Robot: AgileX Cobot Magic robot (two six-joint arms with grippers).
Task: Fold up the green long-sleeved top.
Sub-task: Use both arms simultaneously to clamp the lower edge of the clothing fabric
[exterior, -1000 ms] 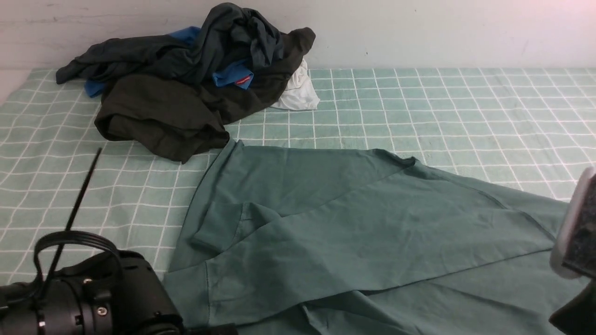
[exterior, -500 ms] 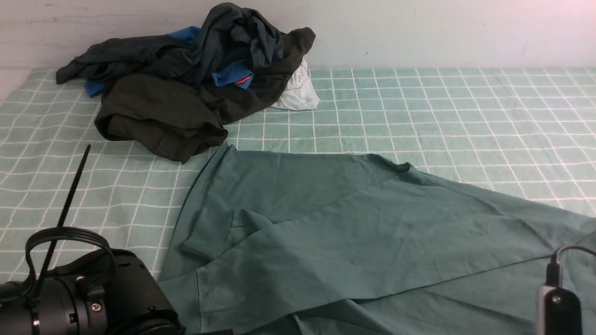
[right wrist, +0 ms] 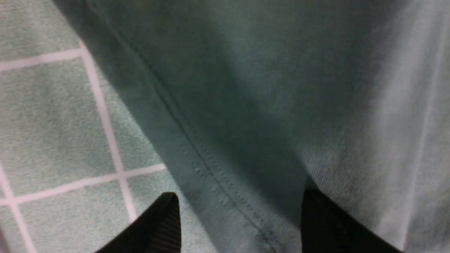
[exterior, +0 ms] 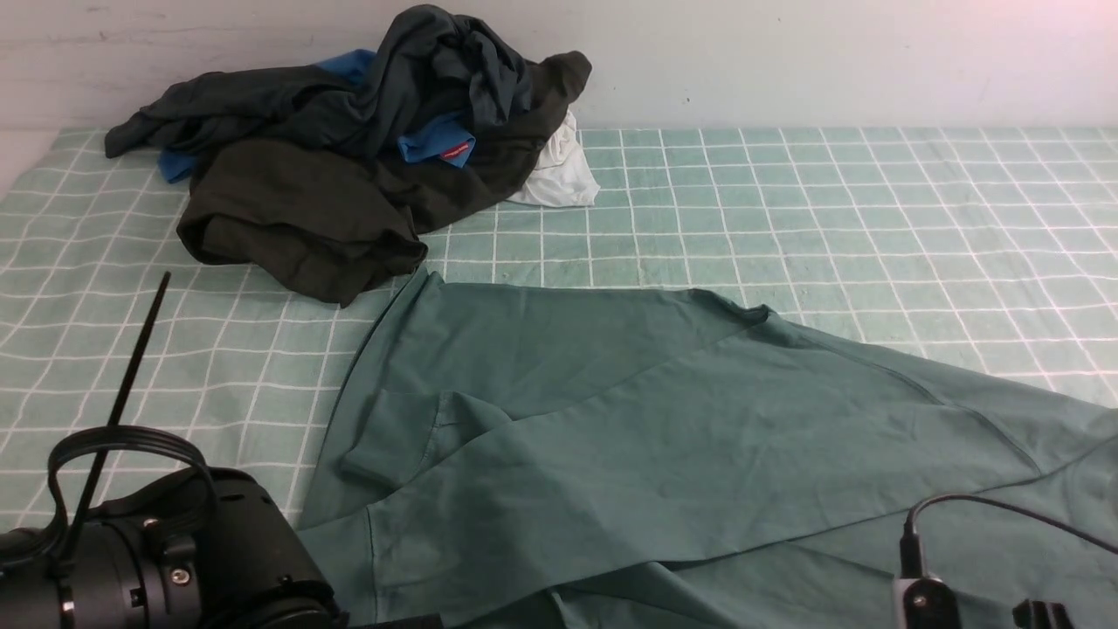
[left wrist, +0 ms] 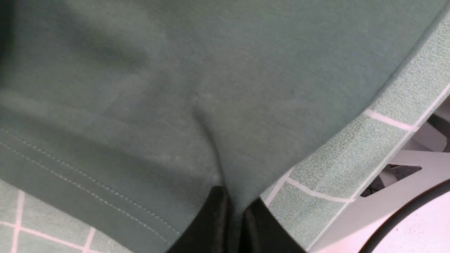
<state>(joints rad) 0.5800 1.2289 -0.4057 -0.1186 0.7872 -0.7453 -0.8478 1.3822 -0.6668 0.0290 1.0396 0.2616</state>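
The green long-sleeved top (exterior: 664, 437) lies spread over the near half of the checked cloth, one cuffed sleeve (exterior: 384, 441) folded across its left side. In the left wrist view my left gripper (left wrist: 232, 198) is shut on a pinch of the green top (left wrist: 197, 88) near its stitched hem, at the table's edge. In the right wrist view my right gripper (right wrist: 240, 202) is open, and the top's stitched edge (right wrist: 211, 165) runs between its two fingers. The front view shows only the left arm's body (exterior: 175, 559) and a bit of the right wrist (exterior: 926, 603).
A heap of dark olive-black garments (exterior: 349, 183) with a bright blue one (exterior: 437, 140) and a white piece (exterior: 559, 175) sits at the back left. The green checked cloth (exterior: 830, 201) covers the table. A wall rises behind it.
The right arm has dropped from the right edge down to the bottom of the front view. The top has slid a little toward me and to the left with the left arm.
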